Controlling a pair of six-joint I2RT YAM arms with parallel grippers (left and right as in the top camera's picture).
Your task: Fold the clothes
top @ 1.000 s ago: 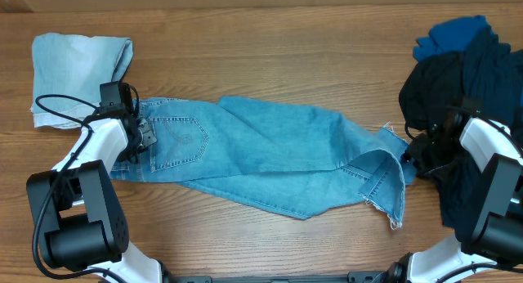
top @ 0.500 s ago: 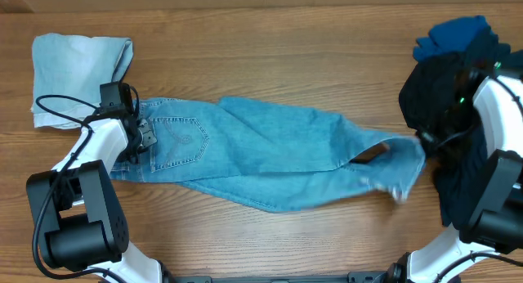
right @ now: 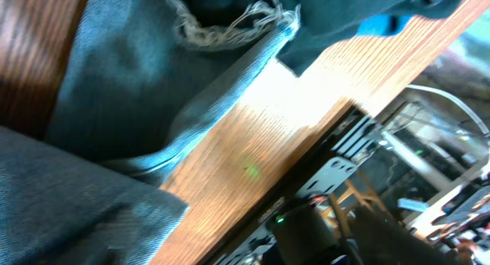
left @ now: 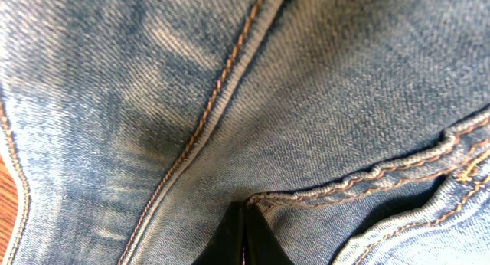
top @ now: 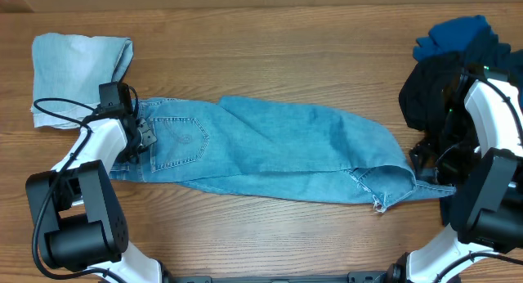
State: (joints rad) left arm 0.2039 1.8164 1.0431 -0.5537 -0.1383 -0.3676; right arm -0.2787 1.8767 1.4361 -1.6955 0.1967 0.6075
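The jeans point(top: 278, 156) lie stretched left to right across the table point(top: 270, 46), waist end point(top: 131, 168) pinched in our closed left gripper point(left: 245, 227), frayed hem point(top: 380, 189) just beside our right gripper point(top: 423, 159), whose jaws we cannot make out

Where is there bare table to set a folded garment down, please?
Two bare strips of table: the far one above the jeans, between the pale denim and the dark pile; the near one below the jeans, between the left arm and right arm. The right end is crowded: pile, jeans hem and arm.
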